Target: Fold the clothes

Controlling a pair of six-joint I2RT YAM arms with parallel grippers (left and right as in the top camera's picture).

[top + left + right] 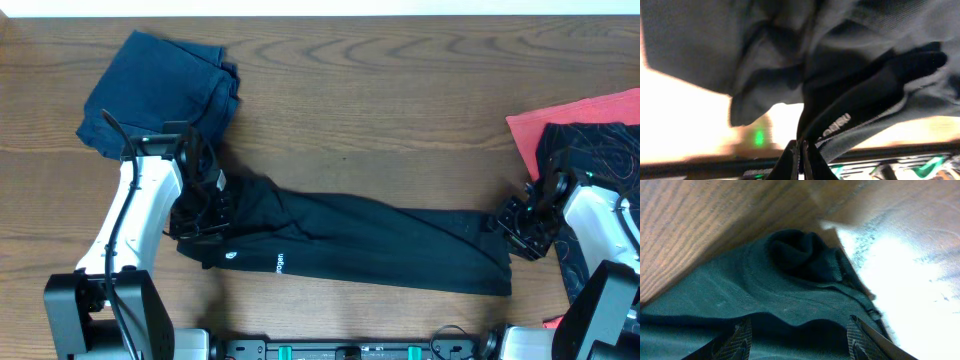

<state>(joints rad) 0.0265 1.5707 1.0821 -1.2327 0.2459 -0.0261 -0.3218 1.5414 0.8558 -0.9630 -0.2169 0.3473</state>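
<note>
Dark wood-grain worktop (400,90) carries everything. At its far left sits a folded dark blue garment (160,95). Just nearer than that, the left tool (205,222) has its fingers pressed together, pinching a fold at one end of a long black garment with small white print (370,245). The garment's long axis runs left to right, spanning from one tool to the other. At the opposite end the right tool (512,232) has its fingers spread, with bunched cloth between them, apparently unclamped. Beyond lie a red cloth (575,112) and a black patterned garment (605,150). Each arm is nearest its own end.
</note>
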